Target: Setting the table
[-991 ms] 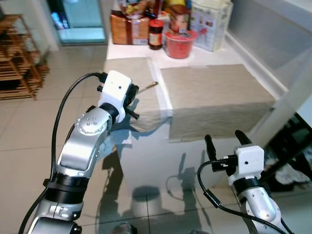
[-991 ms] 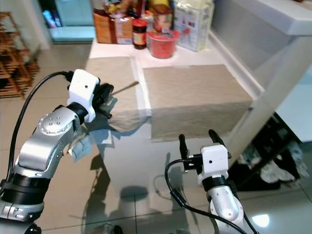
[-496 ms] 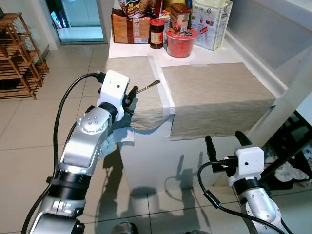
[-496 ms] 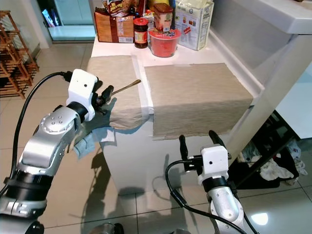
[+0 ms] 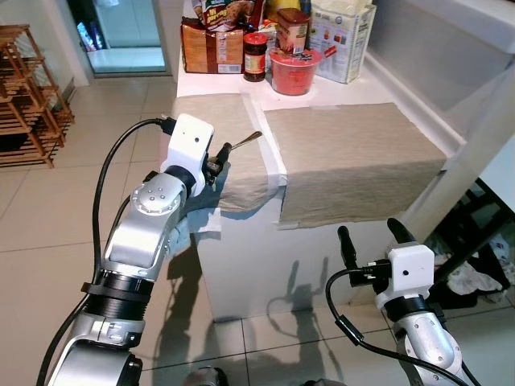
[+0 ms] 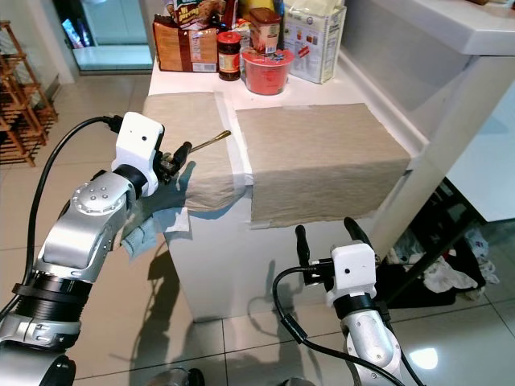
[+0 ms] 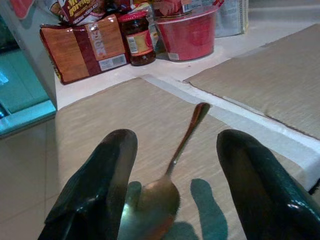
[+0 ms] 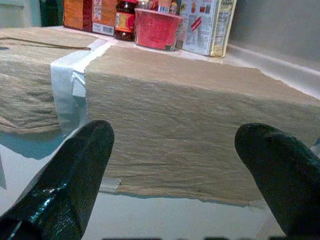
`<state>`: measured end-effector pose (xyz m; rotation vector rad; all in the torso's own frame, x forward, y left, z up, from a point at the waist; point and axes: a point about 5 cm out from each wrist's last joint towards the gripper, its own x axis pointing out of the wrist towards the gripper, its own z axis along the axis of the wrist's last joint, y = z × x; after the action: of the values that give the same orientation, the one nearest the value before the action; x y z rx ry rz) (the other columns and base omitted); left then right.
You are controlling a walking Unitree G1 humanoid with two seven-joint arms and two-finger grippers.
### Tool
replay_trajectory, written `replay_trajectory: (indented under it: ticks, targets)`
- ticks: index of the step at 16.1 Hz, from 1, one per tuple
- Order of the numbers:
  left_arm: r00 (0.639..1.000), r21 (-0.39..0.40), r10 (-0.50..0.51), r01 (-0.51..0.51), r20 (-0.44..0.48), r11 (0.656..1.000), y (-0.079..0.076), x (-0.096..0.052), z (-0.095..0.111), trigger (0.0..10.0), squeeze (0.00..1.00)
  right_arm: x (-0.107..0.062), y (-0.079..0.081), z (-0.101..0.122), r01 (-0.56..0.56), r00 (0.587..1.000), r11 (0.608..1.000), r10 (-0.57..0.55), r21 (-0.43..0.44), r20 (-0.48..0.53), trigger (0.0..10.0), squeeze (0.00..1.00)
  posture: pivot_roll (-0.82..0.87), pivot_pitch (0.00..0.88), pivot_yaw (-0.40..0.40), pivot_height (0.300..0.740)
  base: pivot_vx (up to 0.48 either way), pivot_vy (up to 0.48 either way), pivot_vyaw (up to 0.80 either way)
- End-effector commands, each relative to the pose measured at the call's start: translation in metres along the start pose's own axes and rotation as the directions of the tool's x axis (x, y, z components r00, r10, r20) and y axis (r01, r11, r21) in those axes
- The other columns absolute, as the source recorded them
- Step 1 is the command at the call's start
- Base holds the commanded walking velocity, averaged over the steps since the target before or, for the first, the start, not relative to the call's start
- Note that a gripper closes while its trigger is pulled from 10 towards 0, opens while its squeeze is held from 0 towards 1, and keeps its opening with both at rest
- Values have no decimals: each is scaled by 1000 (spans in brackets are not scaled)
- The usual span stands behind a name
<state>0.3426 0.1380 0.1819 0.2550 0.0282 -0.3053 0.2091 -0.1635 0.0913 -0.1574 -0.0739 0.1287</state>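
I see a white table (image 5: 354,88) with two beige placemats side by side: the left placemat (image 5: 229,141) and the right placemat (image 5: 346,153), both draping over the near edge. A spoon (image 7: 170,170) lies on the left placemat, handle pointing toward the far right, bowl end nearest the left gripper.

Left gripper (image 7: 172,195): raised at the near left edge of the table, over the left placemat. Fingers (image 7: 102,185) spread wide, one on each side of the spoon's bowl. I cannot tell whether either finger touches the spoon.

Right gripper (image 5: 372,237): low, in front of the table's near side, below the hanging edge of the right placemat. Fingers spread wide, nothing between them.

Far end of the table: a red bowl (image 5: 291,71), a dark jar with a red lid (image 5: 255,56), an orange-brown packet (image 5: 212,47) and a white carton (image 5: 344,36). A wooden rack (image 5: 28,96) stands on the floor at far left.
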Motion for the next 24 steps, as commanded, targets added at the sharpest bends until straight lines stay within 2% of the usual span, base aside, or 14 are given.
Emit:
replay_trajectory:
  ticks: [1, 5, 7, 10, 13, 17, 19, 20, 22, 23, 24]
  targets:
    - [999, -21, 16, -16, 34, 1000, 0, 1, 5, 10000, 0, 0, -1, -2, 0, 1000, 1000, 0, -2, -1, 10000, 0, -90, 0, 13, 736, 0, 0, 0]
    - [990, -172, 57, -34, 129, 985, -6, -5, 11, 10000, 0, 2, 0, 2, -6, 1000, 1000, 6, -12, 12, 10000, 0, -93, 0, 11, 736, 180, 0, 0]
    - [988, -194, 64, -36, 137, 980, -9, -5, 12, 10000, 0, 2, 0, 4, -6, 1000, 1000, 7, -14, 16, 10000, 0, -94, 0, 10, 736, 480, 0, 0]
    - [990, -189, 40, -14, 138, 982, -15, -5, 12, 10000, 0, 2, -1, 6, -6, 1000, 1000, 6, -12, 19, 10000, 0, -94, 1, 10, 736, 480, 0, 0]
    - [989, -177, 41, -16, 139, 984, -14, -5, 12, 10000, 0, 2, -1, 7, -7, 1000, 1000, 7, -13, 19, 10000, 0, -94, 5, 8, 736, 480, 0, 0]
    - [990, -183, 90, -69, 105, 981, -10, -2, 9, 10000, 0, 2, 0, 8, -8, 1000, 1000, 8, -13, 16, 10000, 0, -96, 7, 7, 736, 454, 0, 0]
    - [989, -194, 110, -89, 99, 977, -8, -3, 8, 10000, 0, 1, -1, 11, 3, 999, 1000, -2, -6, 37, 10000, 0, -96, 7, 7, 736, 0, 0, 0]
    - [988, -184, 111, -90, 104, 979, -8, -3, 10, 10000, 0, 0, -1, 19, 8, 997, 1000, -7, -16, 83, 10000, 0, -94, 8, 7, 736, 0, 0, 0]
    - [989, -158, 109, -93, 96, 983, -6, -3, 10, 10000, 0, -2, -2, 26, 10, 994, 1000, -7, -28, 105, 10000, 0, -94, 8, 7, 736, 0, 0, 0]
    - [994, -95, 84, -78, 63, 992, -5, -1, 7, 10000, 0, -5, -2, 26, 11, 995, 1000, -7, -29, 103, 10000, 0, -99, 1, 6, 736, 0, 0, 0]
    - [998, -71, 67, -67, 8, 995, -2, 3, 4, 10000, 0, -7, -3, 26, 8, 995, 999, -5, -31, 96, 10000, 0, -99, 1, 6, 736, 0, 0, 0]
